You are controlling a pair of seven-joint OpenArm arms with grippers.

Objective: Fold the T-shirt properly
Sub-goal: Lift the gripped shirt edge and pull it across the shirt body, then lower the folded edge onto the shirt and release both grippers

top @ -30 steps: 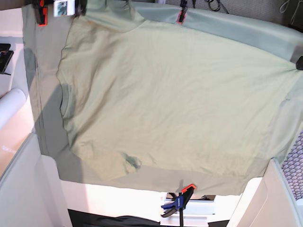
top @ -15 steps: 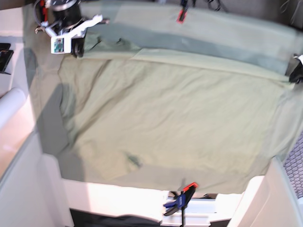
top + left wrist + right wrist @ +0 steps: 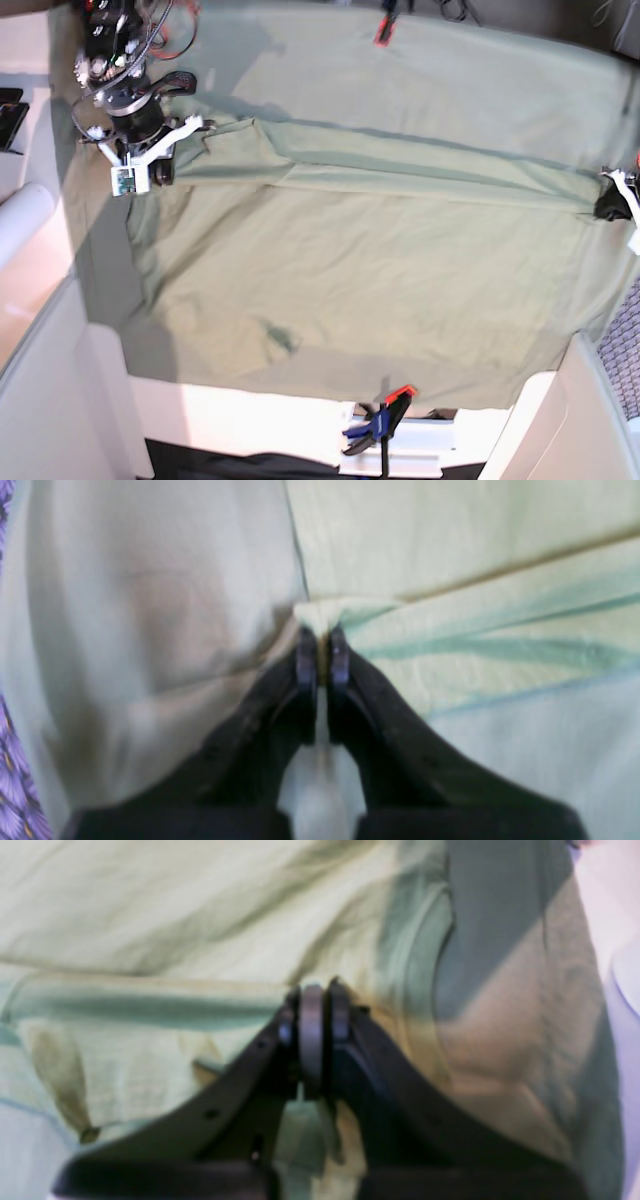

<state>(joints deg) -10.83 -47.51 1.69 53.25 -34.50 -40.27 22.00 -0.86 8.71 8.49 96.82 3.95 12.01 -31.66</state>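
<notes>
The left gripper (image 3: 320,650) is pinched tight on a bunched edge of the T-shirt (image 3: 360,260), at the right side of the base view. The right gripper (image 3: 312,1010) is likewise clamped on a fold of it at the far left. Between them the far edge forms a folded band; the rest lies flat toward the near side on the sheet (image 3: 480,80). A clamp (image 3: 380,425) grips the near table edge.

Front edge – clamp (image 3: 378,428) there

Sage T-shirt (image 3: 350,270), far edge folded fwd
</notes>
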